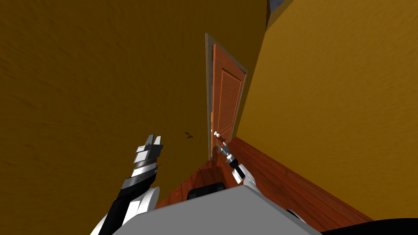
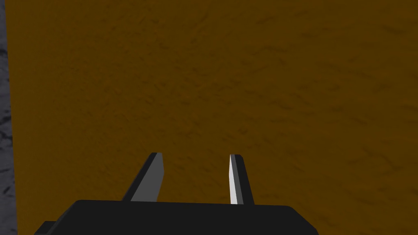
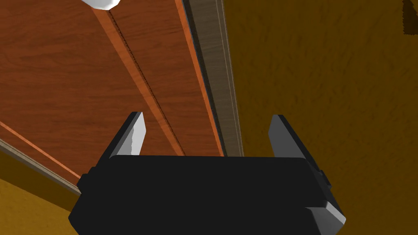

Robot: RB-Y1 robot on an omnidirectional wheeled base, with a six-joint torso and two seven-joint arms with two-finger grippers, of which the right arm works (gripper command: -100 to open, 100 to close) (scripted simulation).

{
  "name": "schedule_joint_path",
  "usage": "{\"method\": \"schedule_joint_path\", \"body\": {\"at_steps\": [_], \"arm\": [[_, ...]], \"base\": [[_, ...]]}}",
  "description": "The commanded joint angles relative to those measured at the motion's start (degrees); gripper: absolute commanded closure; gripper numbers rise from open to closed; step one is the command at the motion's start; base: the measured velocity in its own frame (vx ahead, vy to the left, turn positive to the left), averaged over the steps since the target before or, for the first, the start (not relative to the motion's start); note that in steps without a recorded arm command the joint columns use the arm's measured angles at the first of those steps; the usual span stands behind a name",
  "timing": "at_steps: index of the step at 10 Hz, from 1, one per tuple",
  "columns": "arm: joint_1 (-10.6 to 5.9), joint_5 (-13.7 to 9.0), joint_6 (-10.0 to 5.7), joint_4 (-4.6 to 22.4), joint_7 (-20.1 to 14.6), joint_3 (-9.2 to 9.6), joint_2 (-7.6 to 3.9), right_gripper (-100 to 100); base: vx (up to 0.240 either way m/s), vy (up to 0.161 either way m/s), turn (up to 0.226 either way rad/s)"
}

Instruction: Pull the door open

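Head view: the door (image 1: 226,98) stands at frame centre. Its white knob (image 1: 216,133) is just below centre, and the right gripper (image 1: 221,142) is immediately beneath it. The left gripper (image 1: 152,142) is raised at lower left.

Left wrist view: fingers apart, holding nothing.

Right wrist view: fingers spread wide and empty. The knob lies ahead of the fingertips, offset to one side. Centre the jaws on the knob before closing.

The door (image 3: 61,73) ahead of the right pincer (image 3: 208,118) shows matt reddish wood grain. Its frame (image 3: 214,73) is duller grey-brown wood. The ochre wall (image 3: 326,102) beside it looks rough and mottled. The knob (image 3: 100,3) is smooth white.
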Motion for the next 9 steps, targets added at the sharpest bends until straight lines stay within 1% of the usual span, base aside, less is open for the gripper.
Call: {"method": "schedule_joint_path", "body": {"at_steps": [1, 2, 3, 4, 8, 9], "arm": [[-0.51, 0.6, -0.24, 1.6, 1.4, 0.07, -0.07, -100], [-1.35, 1.1, -0.71, 3.9, 3.0, 0.07, -0.23, -100], [-1.74, 1.4, -0.93, 4.9, 3.7, 0.07, -0.3, -100], [-2.52, 2.0, -1.37, 7.0, 5.1, 0.07, -0.44, -100], [-3.91, 2.9, -2.15, 10.8, 7.7, 0.07, -0.68, -100], [-4.53, 3.3, -2.5, 12.5, 8.8, 0.07, -0.78, -100]], "base": [[0.059, -0.066, 0.051], [0.087, -0.114, 0.072], [0.111, -0.127, 0.059], [0.11, -0.11, 0.076], [0.076, -0.071, 0.038], [0.081, -0.075, 0.052]]}}
